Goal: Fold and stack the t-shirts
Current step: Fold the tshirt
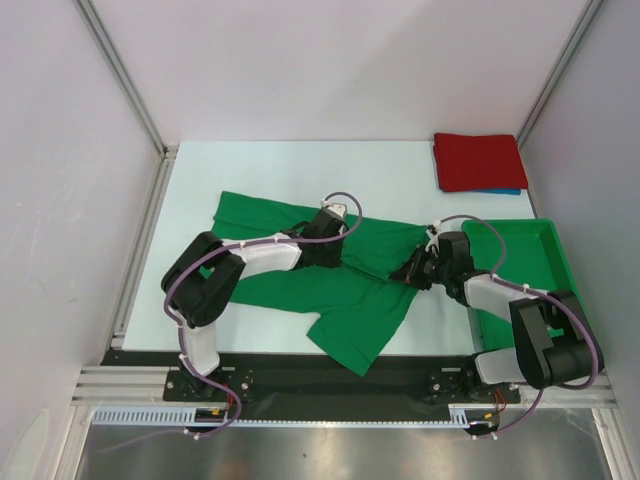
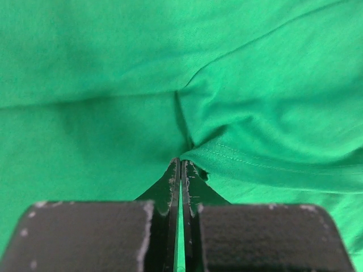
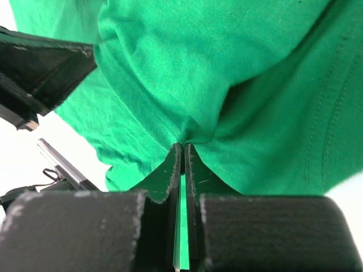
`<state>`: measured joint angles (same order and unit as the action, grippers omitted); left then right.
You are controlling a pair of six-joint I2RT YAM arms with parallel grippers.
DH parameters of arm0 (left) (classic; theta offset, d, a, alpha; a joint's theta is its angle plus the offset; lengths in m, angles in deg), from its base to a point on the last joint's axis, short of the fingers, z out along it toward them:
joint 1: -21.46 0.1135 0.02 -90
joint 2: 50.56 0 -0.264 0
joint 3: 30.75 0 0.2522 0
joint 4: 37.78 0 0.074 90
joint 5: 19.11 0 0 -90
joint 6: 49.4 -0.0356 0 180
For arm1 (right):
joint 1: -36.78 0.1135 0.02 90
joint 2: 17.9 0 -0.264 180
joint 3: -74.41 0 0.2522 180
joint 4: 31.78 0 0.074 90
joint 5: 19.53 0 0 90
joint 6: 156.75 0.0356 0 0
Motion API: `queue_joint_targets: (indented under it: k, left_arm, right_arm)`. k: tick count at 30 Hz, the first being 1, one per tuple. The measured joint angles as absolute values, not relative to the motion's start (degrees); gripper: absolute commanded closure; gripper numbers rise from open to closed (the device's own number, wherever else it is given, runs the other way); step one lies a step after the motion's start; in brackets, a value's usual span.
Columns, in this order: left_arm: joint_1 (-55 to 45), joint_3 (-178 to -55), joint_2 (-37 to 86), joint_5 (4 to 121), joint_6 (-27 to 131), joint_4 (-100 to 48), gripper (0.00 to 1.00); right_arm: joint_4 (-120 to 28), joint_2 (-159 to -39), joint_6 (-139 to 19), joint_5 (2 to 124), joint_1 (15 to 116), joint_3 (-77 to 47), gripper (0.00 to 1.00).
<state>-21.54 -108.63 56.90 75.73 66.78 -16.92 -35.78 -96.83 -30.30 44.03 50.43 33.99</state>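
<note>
A bright green t-shirt (image 1: 300, 290) lies spread and rumpled across the middle of the table. My left gripper (image 1: 330, 240) sits over its upper middle, shut on a pinch of the green fabric (image 2: 227, 153) beside a hemmed edge. My right gripper (image 1: 415, 268) is at the shirt's right edge, shut on a fold of green cloth (image 3: 187, 136) by a stitched hem. A folded red t-shirt (image 1: 478, 160) rests at the far right corner on top of a blue t-shirt (image 1: 500, 191), of which only a thin edge shows.
A rigid green plastic bin (image 1: 520, 260) stands at the right edge of the table, right beside my right arm. Grey walls with metal rails close in the table on three sides.
</note>
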Motion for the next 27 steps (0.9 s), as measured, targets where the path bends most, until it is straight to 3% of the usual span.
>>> queue_joint_targets:
  k: [10, 14, 16, 20, 27]
  left_arm:
    - [-21.65, -109.79, 54.45, 76.52, 63.00, -10.50, 0.97]
    - [-21.91, -109.05, 51.63, 76.32, 62.69, -9.91, 0.89]
    - [-21.98, -107.76, 49.82, 76.17, 62.58, -9.73, 0.86]
    - [-22.02, -104.78, 46.73, 75.93, 62.47, -9.32, 0.62]
    - [-22.04, -104.17, 46.49, 74.81, 63.26, -8.44, 0.66]
  right_arm:
    - [-42.25, -91.74, -30.98, 44.01, 48.96, 32.84, 0.99]
    - [-43.65, -91.74, -31.24, 43.44, 48.88, 32.84, 0.97]
    - [-44.16, -91.87, -31.50, 42.98, 48.88, 32.84, 0.94]
    - [-44.88, -92.29, -32.27, 42.94, 48.88, 32.84, 0.81]
    - [-47.30, -92.96, -33.97, 42.98, 48.37, 32.77, 0.67]
